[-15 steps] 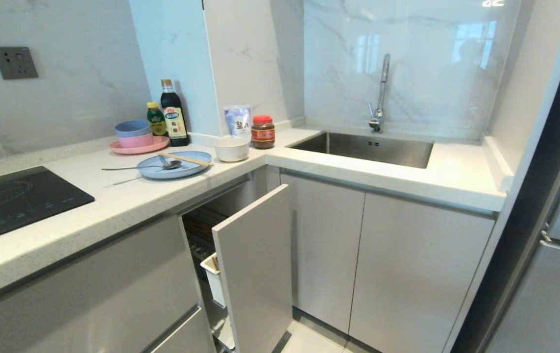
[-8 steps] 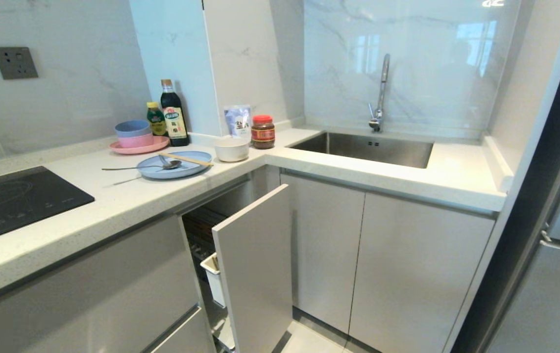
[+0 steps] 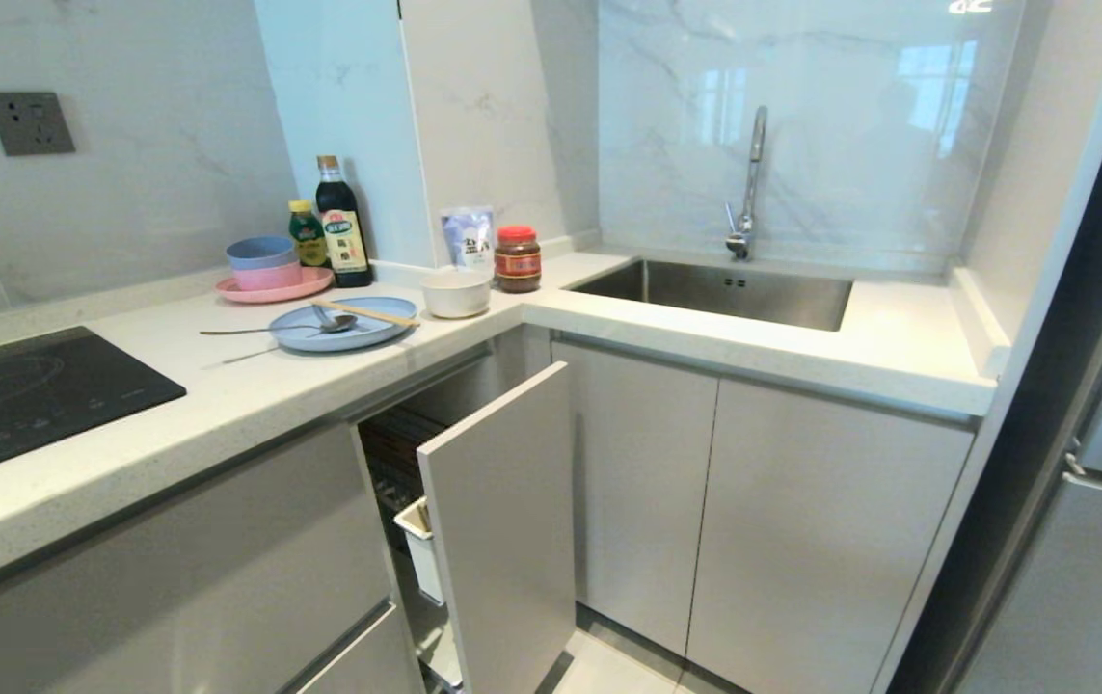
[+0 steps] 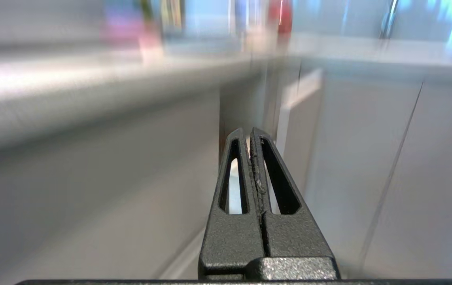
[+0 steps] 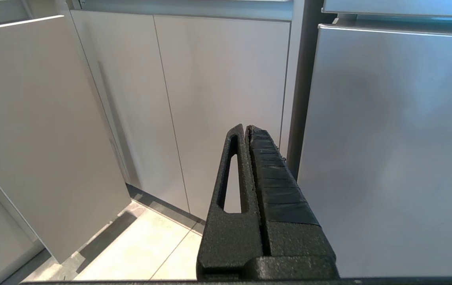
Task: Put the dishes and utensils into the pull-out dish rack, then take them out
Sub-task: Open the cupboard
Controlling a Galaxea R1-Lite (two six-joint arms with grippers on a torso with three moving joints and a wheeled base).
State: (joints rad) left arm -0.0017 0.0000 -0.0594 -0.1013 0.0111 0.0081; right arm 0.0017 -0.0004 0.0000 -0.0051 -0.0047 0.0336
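On the counter lies the pale-blue plate (image 3: 342,326) with a silver spoon (image 3: 273,330) and wooden chopsticks (image 3: 364,311) across it. The off-white bowl (image 3: 456,292) stands just right of it. Below the counter the pull-out dish rack (image 3: 500,525) is partly drawn out, its grey door front facing me and its white caddy (image 3: 417,549) showing behind it. Neither arm shows in the head view. My left gripper (image 4: 247,132) is shut and empty, low in front of the cabinets, pointing toward the rack's gap. My right gripper (image 5: 245,128) is shut and empty, facing the cabinet doors.
A pink plate with stacked pink and blue bowls (image 3: 266,266), two bottles (image 3: 338,224), a pouch and a red-lidded jar (image 3: 518,258) stand at the counter's back. A black cooktop (image 3: 20,390) is at left, a sink (image 3: 719,289) with tap at right. A steel appliance front (image 5: 392,142) stands at far right.
Nothing has moved in the head view; dishes, utensils and rack stand as before.
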